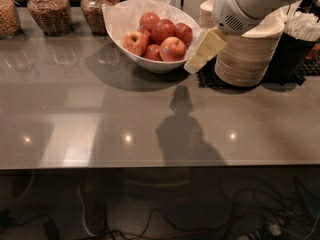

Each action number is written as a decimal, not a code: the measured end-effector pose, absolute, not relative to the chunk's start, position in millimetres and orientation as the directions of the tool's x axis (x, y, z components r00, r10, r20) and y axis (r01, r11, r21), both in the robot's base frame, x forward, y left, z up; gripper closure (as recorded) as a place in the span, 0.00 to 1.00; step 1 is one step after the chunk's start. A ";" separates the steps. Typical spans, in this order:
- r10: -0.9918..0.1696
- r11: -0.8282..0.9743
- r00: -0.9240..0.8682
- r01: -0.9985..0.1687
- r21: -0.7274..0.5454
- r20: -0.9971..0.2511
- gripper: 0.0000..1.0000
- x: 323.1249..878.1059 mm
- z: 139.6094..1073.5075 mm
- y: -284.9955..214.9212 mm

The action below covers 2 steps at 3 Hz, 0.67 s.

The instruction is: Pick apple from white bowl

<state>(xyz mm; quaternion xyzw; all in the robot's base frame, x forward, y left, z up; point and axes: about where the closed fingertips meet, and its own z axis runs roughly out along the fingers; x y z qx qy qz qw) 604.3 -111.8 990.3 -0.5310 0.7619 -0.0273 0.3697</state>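
Though apart, pincer point(196, 60) beside apple point(172, 49).

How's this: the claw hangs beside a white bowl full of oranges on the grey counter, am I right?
Not quite. The white bowl holds red apples, not oranges; the camera view shows this. The rest stands: the claw hangs beside the bowl's right rim, above the grey counter.
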 end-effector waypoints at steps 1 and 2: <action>-0.829 0.435 -0.163 -0.789 -0.434 -0.535 0.00 604.4 990.3 -111.8; -0.808 0.468 -0.165 -0.763 -0.446 -0.566 0.00 611.0 990.5 -111.4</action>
